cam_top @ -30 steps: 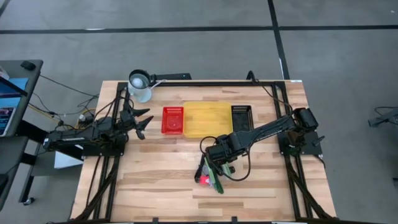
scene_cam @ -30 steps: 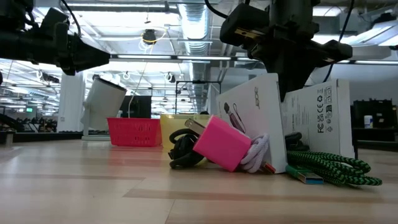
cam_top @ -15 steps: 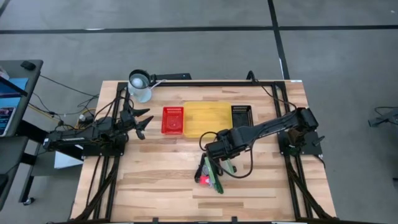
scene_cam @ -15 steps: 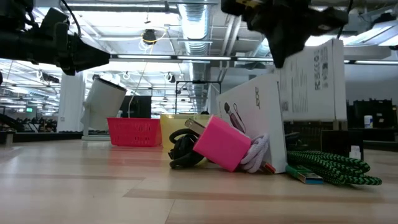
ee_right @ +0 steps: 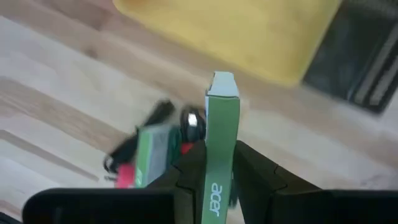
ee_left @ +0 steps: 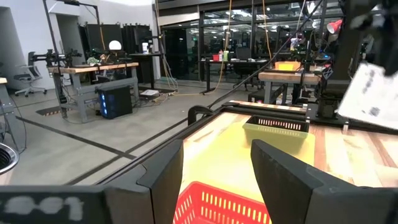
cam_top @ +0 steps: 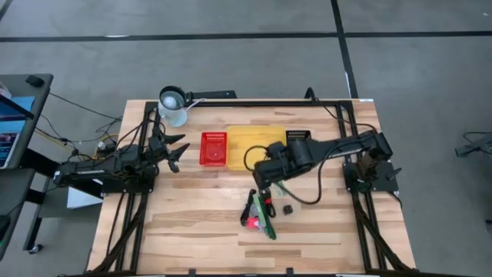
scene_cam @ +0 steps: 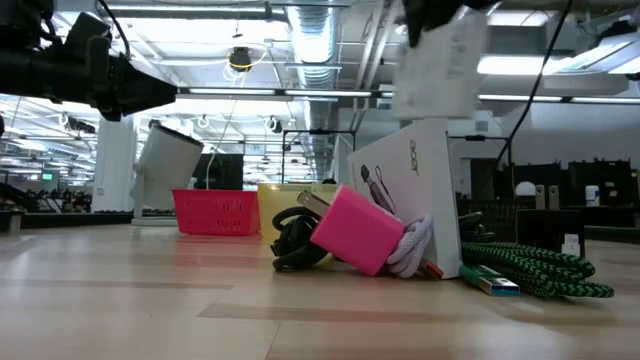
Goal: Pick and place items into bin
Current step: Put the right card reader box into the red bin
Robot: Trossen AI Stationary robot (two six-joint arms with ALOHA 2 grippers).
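Note:
My right gripper (cam_top: pixel 266 175) hangs over the table's middle, near the yellow bin (cam_top: pixel 257 146), shut on a flat white box with a green "acer" edge (ee_right: pixel 222 130), which shows high up in the low view (scene_cam: pixel 440 55). Under it lies a pile: a pink charger (scene_cam: pixel 358 230), a second white box (scene_cam: pixel 410 190) leaning on it, a black cable coil (scene_cam: pixel 292 240) and a green braided cable (scene_cam: pixel 530 270). A tiny black cube (cam_top: pixel 288 208) sits on the wood beside the pile. My left gripper (cam_top: pixel 175 150) waits open beside the red basket (cam_top: pixel 214 148). My right gripper pinches the flat box between its two fingers (ee_right: pixel 189 177), one on each broad face, with the narrow green edge (ee_right: pixel 222 162) facing the wrist camera. The fingers come from above, pointing down. The box is lifted clear and hangs above the pile.
Three bins stand in a row toward the far edge: the red basket, the yellow bin and a black basket (cam_top: pixel 298 142). A white lamp (cam_top: pixel 173 104) stands at the far left corner. Bare wood lies to the left and right of the pile (cam_top: pixel 260 213).
My right gripper has risen and moved toward the far edge and the yellow bin, carrying the flat box. The box stood on the table beside the pile a second ago; now it hangs well clear above it. The pile has stayed in place.

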